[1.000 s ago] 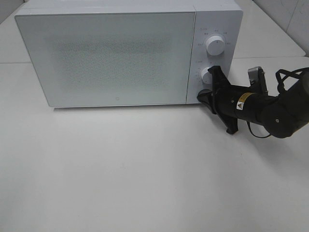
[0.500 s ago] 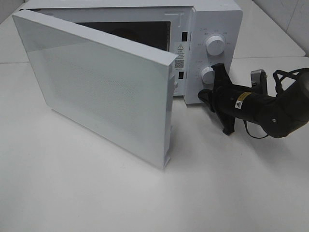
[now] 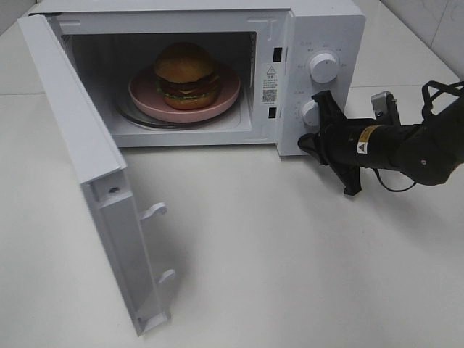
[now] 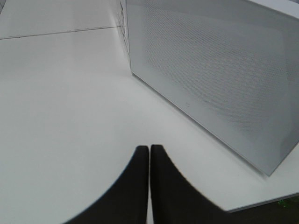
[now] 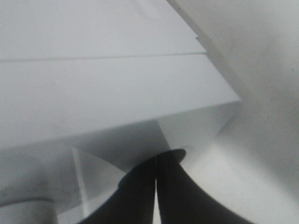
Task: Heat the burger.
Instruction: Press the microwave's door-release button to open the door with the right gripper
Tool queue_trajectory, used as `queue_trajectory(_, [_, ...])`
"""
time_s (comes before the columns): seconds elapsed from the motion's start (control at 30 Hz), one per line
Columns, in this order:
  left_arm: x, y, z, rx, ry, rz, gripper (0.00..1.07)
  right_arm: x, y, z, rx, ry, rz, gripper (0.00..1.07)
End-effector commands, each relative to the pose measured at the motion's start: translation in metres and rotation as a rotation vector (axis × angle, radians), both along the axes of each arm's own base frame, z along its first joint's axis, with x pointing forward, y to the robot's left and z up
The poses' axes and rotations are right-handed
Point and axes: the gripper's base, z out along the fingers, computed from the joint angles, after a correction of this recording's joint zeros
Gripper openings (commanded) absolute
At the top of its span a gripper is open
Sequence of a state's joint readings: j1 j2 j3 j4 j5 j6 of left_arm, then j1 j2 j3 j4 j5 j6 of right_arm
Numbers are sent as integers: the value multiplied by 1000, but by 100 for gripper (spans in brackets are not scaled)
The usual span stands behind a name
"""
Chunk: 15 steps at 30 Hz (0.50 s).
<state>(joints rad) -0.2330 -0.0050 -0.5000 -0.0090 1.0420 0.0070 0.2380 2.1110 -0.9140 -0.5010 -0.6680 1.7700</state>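
Observation:
The burger (image 3: 185, 72) sits on a pink plate (image 3: 228, 90) inside the white microwave (image 3: 319, 29). The microwave door (image 3: 80, 145) stands wide open, swung out to the left. My right gripper (image 3: 303, 143) is shut with nothing in it, its tips at the bottom front corner of the control panel, just below the lower knob (image 3: 312, 112). The right wrist view shows the shut fingertips (image 5: 156, 161) against that white corner. My left gripper (image 4: 149, 149) is shut and empty above the table, near the open door's outer face (image 4: 215, 70). It does not show in the exterior high view.
An upper knob (image 3: 323, 67) sits above the lower one on the panel. The open door reaches out toward the table's front left. The white table (image 3: 290, 261) spreads in front of the microwave. The right arm (image 3: 406, 145) lies along the microwave's right side.
The microwave door has swung from shut to wide open, uncovering the burger on its plate. The right gripper stayed shut by the panel's lower corner, shifting only slightly.

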Motion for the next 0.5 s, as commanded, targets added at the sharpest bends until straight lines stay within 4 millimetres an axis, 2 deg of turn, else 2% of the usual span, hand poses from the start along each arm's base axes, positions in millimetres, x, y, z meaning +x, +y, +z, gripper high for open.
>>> queue_trajectory(0.03, [-3,0,0,-8,-29,-3,0,17,23,61,82,-297,165,2])
queue_trajectory(0.5, [-3,0,0,-8,-29,-3,0,2,31,55,-48,-224,405,6])
